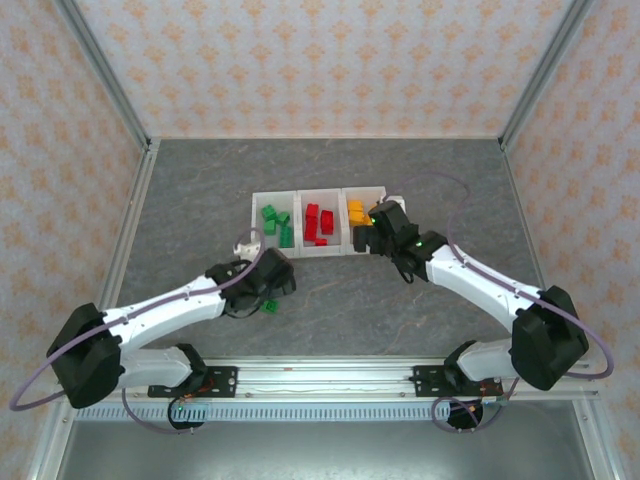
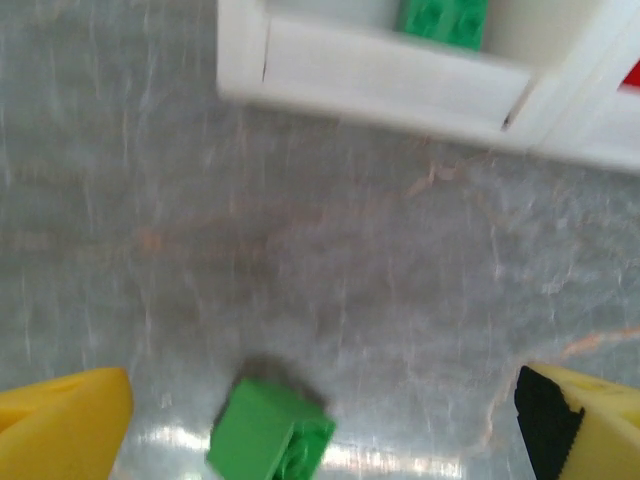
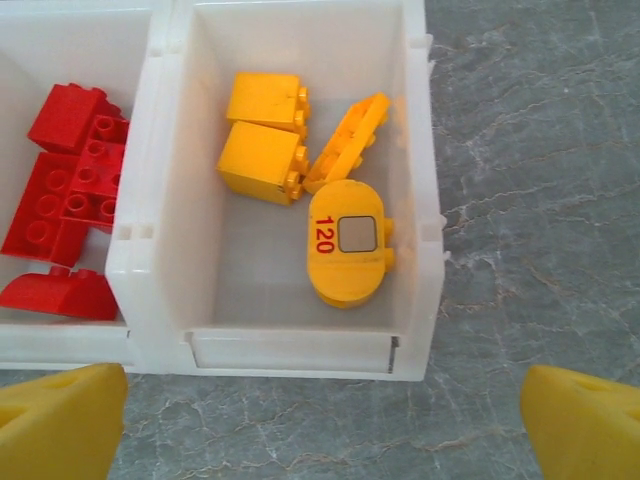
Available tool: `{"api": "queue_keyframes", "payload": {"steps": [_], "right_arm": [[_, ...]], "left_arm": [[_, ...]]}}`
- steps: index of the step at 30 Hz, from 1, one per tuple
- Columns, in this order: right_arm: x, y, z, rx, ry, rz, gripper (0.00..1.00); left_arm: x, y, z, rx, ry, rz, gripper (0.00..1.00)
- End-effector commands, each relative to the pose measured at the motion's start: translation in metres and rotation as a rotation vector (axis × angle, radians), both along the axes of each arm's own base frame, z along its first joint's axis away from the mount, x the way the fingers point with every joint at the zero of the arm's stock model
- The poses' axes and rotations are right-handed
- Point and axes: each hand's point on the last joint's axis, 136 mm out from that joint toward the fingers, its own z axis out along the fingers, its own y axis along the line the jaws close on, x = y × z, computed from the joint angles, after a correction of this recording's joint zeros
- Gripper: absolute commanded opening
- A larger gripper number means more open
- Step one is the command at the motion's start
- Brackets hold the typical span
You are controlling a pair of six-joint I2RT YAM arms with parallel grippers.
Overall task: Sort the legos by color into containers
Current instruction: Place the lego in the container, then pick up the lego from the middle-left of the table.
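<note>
- The grey table [image 1: 200, 200] carries everything, with my two arm bases at its 6 o'clock edge.
- The containers [image 1: 299, 222] are three white bins joined in one row near the table's middle, toward 12 o'clock from both of my wrists.
- My right gripper [image 3: 320, 425] hangs at the 3 o'clock end of that row, with its jaws spread wide and nothing between them. In its wrist view the end bin lies straight ahead at 12 o'clock, its near wall just beyond my yellow fingertips.
- My left gripper [image 2: 320, 430] sits low over the table at about 7 o'clock from the row. Its jaws are wide apart and grip nothing.
- The red legos [image 3: 65, 190] lie in the middle bin, at 10 o'clock from my right gripper.
- The orange-yellow legos [image 3: 265, 140] lie in the 3 o'clock bin: two blocks, a thin plate leaning beside them, and a rounded piece [image 3: 345, 245] marked 120.
- The green legos [image 1: 275, 222] lie in the 9 o'clock bin.
- One loose green lego [image 2: 270, 440] lies askew on the bare table between my left fingers. It is nearer the 9 o'clock finger and touches neither.
</note>
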Motion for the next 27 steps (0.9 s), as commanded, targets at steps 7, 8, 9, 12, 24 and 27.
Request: {"api": "queue_keyframes", "payload": {"steps": [7, 8, 9, 12, 24, 27], "right_arm": [[-0.003, 0.027, 0.017, 0.096, -0.008, 0.133, 1.00], [-0.004, 0.026, 0.015, 0.093, -0.004, 0.134, 1.00], [-0.006, 0.024, 0.013, 0.091, -0.001, 0.134, 1.00], [-0.011, 0.023, 0.007, 0.100, 0.012, 0.133, 1.00], [-0.017, 0.019, -0.002, 0.089, 0.028, 0.135, 1.00], [-0.016, 0.019, -0.002, 0.089, 0.028, 0.136, 1.00]], "left_arm": [[-0.026, -0.016, 0.008, -0.403, -0.200, 0.483, 0.99], [-0.027, -0.017, 0.005, -0.419, -0.200, 0.518, 0.99], [-0.029, -0.017, 0.000, -0.424, -0.194, 0.551, 0.99], [-0.027, -0.018, -0.009, -0.432, -0.206, 0.631, 0.99], [-0.017, -0.022, -0.016, -0.315, -0.342, 0.814, 0.61], [-0.018, -0.012, -0.024, -0.286, -0.350, 0.829, 0.41]]}}
